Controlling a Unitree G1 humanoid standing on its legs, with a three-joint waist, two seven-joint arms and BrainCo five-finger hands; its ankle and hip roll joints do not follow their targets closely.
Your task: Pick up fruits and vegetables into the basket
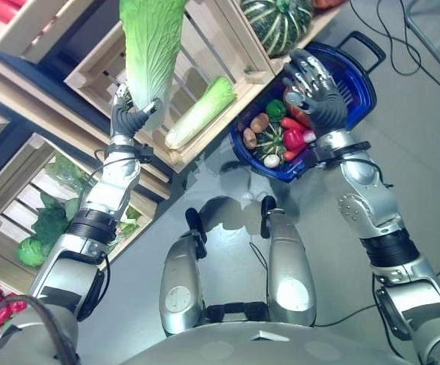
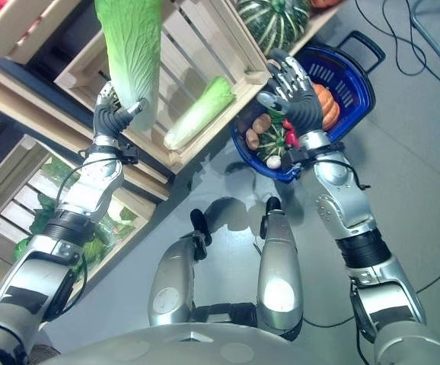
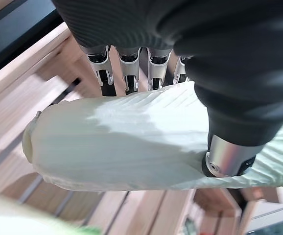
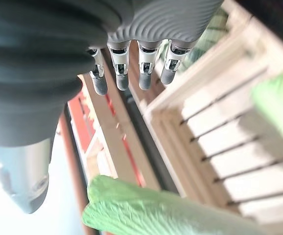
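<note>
Napa cabbage (image 1: 153, 46) | my left hand (image 1: 129, 115) fingers (image 3: 127, 73) curled round its pale stem end | long, soft-leaved, top-heavy, likely to sway | right hand (image 1: 315, 91) fingers loosely spread above basket (image 1: 357, 91), holding nothing

Both eye views look down from the head, sharing the wooden crates (image 1: 205, 61) and blue basket (image 1: 357, 91). Each wrist view peers close along its own fingers toward the crates.

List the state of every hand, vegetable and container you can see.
Left hand: shut on a napa cabbage, raised clear of the crate.
Right hand: open, holding nothing, above the basket.
Second cabbage: lying in the wooden crate.
Basket: on the floor, partly filled with vegetables.
Pumpkin: resting on the shelf.
</note>
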